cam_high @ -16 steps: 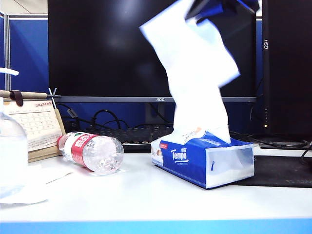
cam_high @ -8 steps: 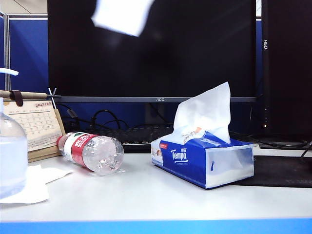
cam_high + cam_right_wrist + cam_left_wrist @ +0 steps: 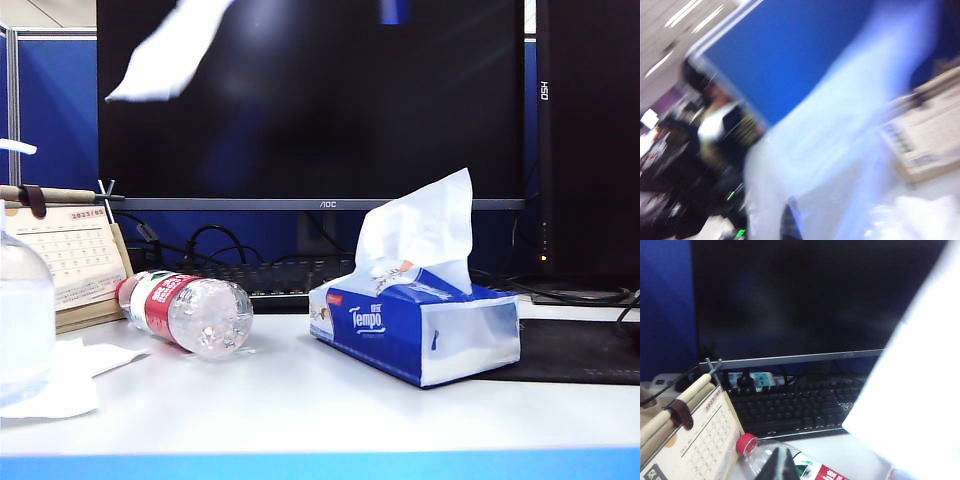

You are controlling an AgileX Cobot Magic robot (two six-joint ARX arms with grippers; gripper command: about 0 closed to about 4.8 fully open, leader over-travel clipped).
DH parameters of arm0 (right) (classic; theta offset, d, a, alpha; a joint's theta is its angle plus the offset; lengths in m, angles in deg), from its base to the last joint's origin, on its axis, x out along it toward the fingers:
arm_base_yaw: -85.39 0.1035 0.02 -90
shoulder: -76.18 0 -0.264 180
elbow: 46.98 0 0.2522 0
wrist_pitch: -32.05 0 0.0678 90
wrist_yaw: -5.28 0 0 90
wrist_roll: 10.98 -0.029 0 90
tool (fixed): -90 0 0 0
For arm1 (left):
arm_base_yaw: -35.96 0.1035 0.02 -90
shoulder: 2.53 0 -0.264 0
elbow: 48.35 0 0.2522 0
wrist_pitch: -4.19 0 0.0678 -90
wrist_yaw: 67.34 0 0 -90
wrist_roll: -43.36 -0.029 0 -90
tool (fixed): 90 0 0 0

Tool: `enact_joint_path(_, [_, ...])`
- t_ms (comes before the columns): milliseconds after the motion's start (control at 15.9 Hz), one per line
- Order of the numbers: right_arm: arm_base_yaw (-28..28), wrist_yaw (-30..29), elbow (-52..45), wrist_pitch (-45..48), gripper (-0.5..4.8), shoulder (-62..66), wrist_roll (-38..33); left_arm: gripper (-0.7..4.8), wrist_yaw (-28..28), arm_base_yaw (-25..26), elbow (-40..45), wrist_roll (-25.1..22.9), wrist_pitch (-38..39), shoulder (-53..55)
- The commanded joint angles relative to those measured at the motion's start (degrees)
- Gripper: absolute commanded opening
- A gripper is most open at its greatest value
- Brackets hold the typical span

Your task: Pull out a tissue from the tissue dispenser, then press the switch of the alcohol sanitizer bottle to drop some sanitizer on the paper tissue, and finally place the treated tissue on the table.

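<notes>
tissue in the air, on its way to the sanitizer

exterior view: the tissue hangs blurred in the upper left of the frame, free of the tissue dispenser, which sits right of centre on the bench with the next sheet standing up. the alcohol sanitizer bottle is cut by the left edge, its switch just showing above. only a bit of one arm shows here, at the top edge. between pack and bottle lies a red-labelled water bottle; i would carry the sheet high over it, then lower it under the spout with slack hanging down.

left wrist view: the left pincer shows only dark tips at the bottom, seemingly together and empty, though i cannot tell for sure. a calendar stands at lower left, a keyboard behind; the tissue fills the right side.

right wrist view: heavily blurred. the right pincer is closed on the tissue. the calendar appears at right, so room near the bottle is tight; i would slow down.
</notes>
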Motion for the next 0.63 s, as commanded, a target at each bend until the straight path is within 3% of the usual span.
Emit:
enact_joint_path(63, [1.53,2.64,-1.14,1.77,-0.06,2.38,0.98,-0.05,-0.15,-0.02,-0.20,-0.20,-0.74,0.04])
enact_joint_path(440, [3.58,2.43,-1.79,13.64,-0.06,12.79,-3.10,-0.05,-0.17,-0.02,-0.20,-1.27,-0.98,7.21])
enact_joint_path(628, [3.56,2.21,-1.79,14.01,-0.06,13.27,-3.41,-0.05,-2.03,-0.02,-0.22,-2.45,-3.10,8.48])
